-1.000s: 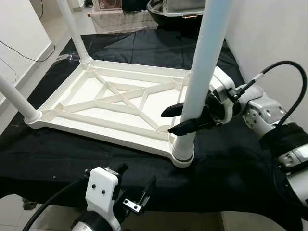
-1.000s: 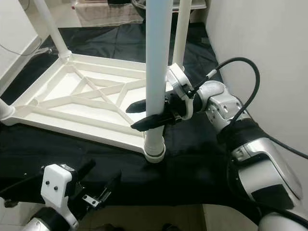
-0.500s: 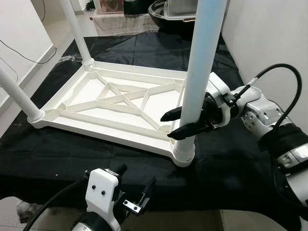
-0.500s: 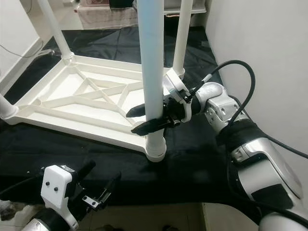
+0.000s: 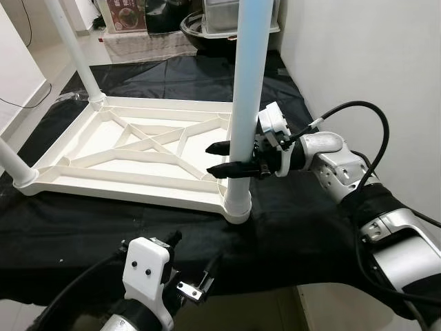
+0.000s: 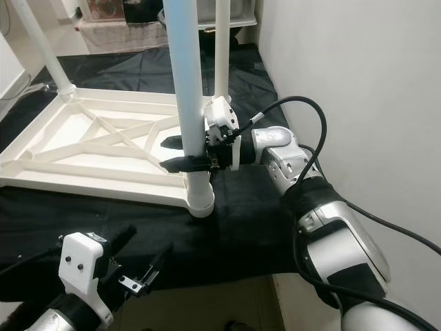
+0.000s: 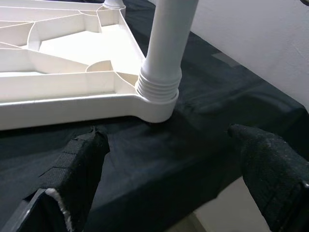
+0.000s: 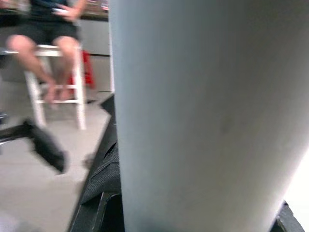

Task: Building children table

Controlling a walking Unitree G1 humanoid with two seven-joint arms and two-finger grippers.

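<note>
upturned white tabletop (image 5: 131, 155) lies on the black-draped surface (image 5: 296, 227), right gripper (image 5: 222, 158) fingers pinching the near leg (image 5: 244, 103) low by its socket; looks light, stiff, slick plastic; left gripper (image 5: 196, 265) hangs spread.

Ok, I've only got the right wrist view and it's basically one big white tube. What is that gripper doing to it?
Observer: The right gripper has its two fingers around the near-corner table leg, just above the socket.
Operator: Is the leg standing upright?
Observer: Yes, upright in the corner of the upside-down white tabletop, which lies on a black cloth.
Operator: And the other arm?
Observer: The left gripper is low at the cloth's near edge, fingers open, touching nothing.
</note>
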